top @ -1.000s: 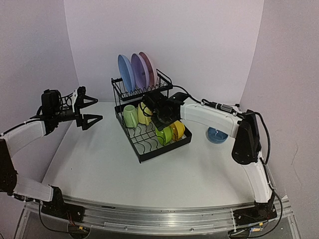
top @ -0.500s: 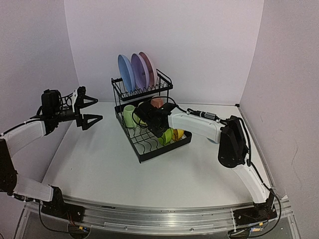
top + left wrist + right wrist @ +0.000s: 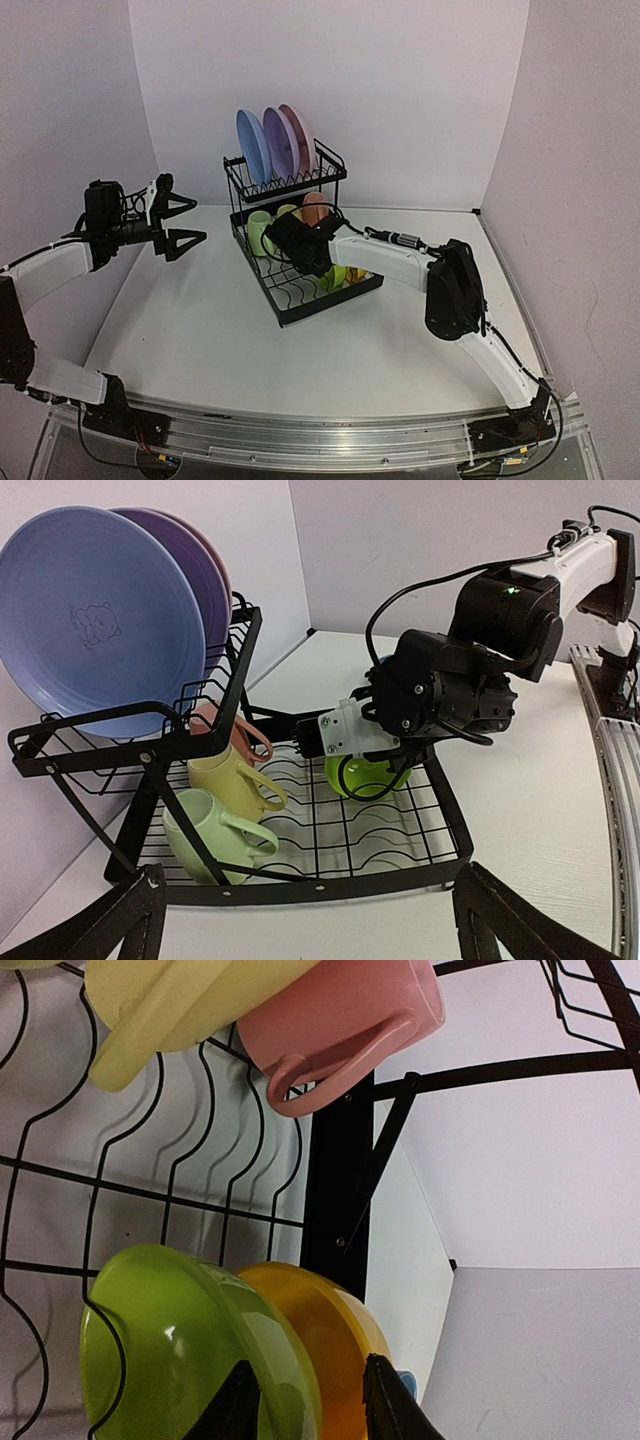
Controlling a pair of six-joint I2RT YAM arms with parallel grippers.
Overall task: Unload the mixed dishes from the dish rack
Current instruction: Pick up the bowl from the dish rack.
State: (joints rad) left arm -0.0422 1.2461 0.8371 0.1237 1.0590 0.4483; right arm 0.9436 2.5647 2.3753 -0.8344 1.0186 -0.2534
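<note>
**rackwatcher:** Where's the right claw (image 3: pixel 312 1400) sitting compared to the bowls?

**yam_fan:** It's reaching down into the lower tray of the black wire dish rack (image 3: pixel 440 820), right onto the two bowls. The glossy green bowl (image 3: pixel 170 1350) and the glossy yellow bowl (image 3: pixel 330 1350) are standing on edge, pressed together. One finger is showing in front of the green one, the other just past the yellow one, so both rims are lying between the fingers.

**rackwatcher:** Pinching them?

**yam_fan:** The fingers are standing apart, but I can't tell if they're actually squeezing. The pink handled mug (image 3: pixel 340 1010) and the yellow handled mug (image 3: pixel 170 1000) are lying further along the tray, clear of the claw.

**rackwatcher:** And the left claw (image 3: pixel 198 222)?

**yam_fan:** It's hovering over the white table (image 3: pixel 200 330), well left of the rack, fingers spread wide and holding nothing.
</note>
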